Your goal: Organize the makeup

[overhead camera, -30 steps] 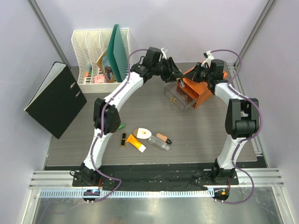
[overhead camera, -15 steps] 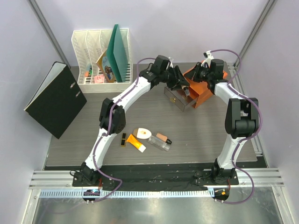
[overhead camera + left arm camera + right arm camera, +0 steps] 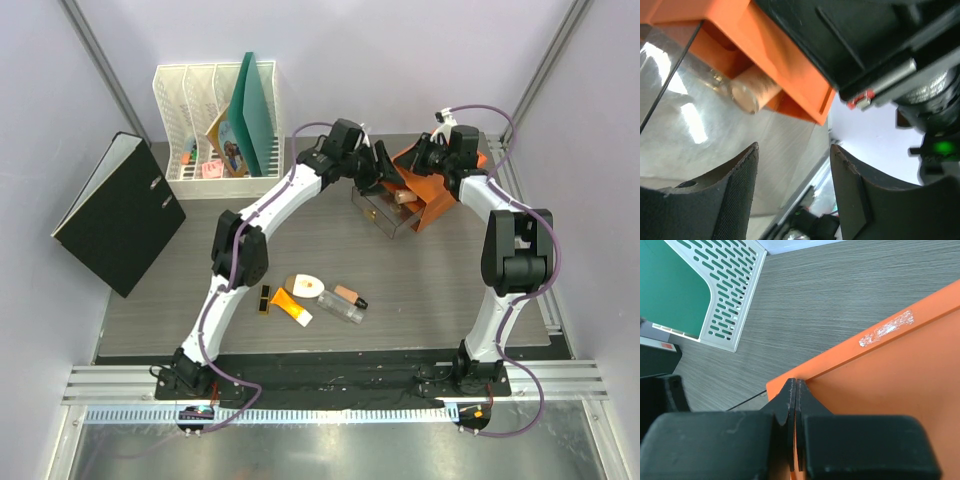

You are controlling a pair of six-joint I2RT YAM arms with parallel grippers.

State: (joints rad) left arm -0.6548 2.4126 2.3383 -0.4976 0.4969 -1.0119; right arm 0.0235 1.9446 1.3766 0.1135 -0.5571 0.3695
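Pale lilac walls (image 3: pixel 400 60) close in a grey wood-grain table (image 3: pixel 330 250), with aluminium posts rising at 11 o'clock (image 3: pixel 103 70) and 1 o'clock (image 3: pixel 548 60). A white mesh file organiser (image 3: pixel 190 110) holding a green folder (image 3: pixel 255 105) stands at 11 o'clock. A black binder (image 3: pixel 120 215) leans at 9 o'clock, and an orange drawer box (image 3: pixel 432 205) sits at 1 o'clock. Aluminium rails (image 3: pixel 100 385) edge 6 o'clock, with a metal sheet (image 3: pixel 330 450) catching soft glare below them.

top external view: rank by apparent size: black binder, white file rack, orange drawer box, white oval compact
1. black binder
2. white file rack, not far behind the binder
3. orange drawer box, partly hidden by the arms
4. white oval compact, clearly smallest
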